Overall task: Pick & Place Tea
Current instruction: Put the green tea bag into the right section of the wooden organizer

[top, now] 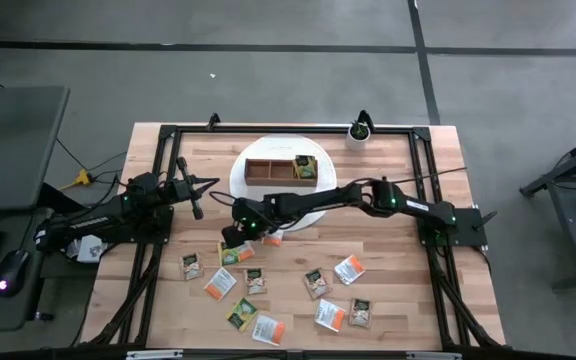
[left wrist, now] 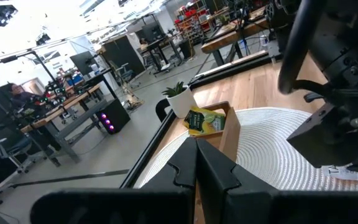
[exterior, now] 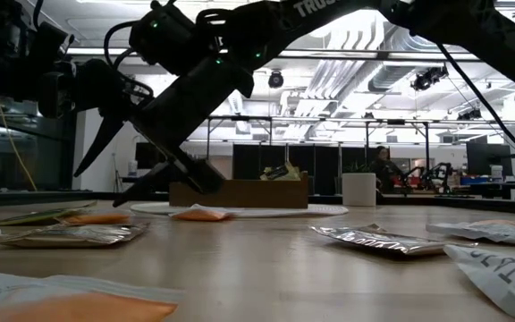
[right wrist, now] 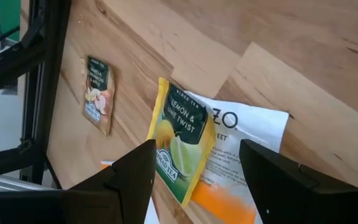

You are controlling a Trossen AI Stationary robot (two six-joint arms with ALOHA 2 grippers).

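Nearest the table's front edge, loose tea sachets lie scattered flat on the wooden table (top: pixel 408 200): a white-orange sachet (top: pixel 268 329) at the front, a green-yellow one (top: pixel 241 314) just beside it, and further sachets in a loose band behind them, including a white-orange one (top: pixel 349 269) toward the right and a tan one (top: pixel 191 266) toward the left. Behind this band, the right gripper (top: pixel 234 240) reaches across from the right side and hangs low over a green-yellow sachet (right wrist: pixel 180 148) labelled lemon and lime, which lies overlapping a white-orange sachet (right wrist: pixel 241 155); its fingers (right wrist: pixel 129 180) stand apart on either side of the green-yellow sachet, jaws open and holding nothing. Another tan sachet (right wrist: pixel 97 93) lies near these on the bare wood. The left gripper (top: pixel 190 188) waits farther back at the table's left, raised above the surface; its jaws appear closed, with nothing between them. Farther still, a brown wooden box (top: pixel 281 171) rests on a round white mat (top: pixel 243 165), with one green-yellow sachet (left wrist: pixel 204 121) standing in its right-hand compartment. At the far edge stands a small potted plant (top: pixel 360 131).
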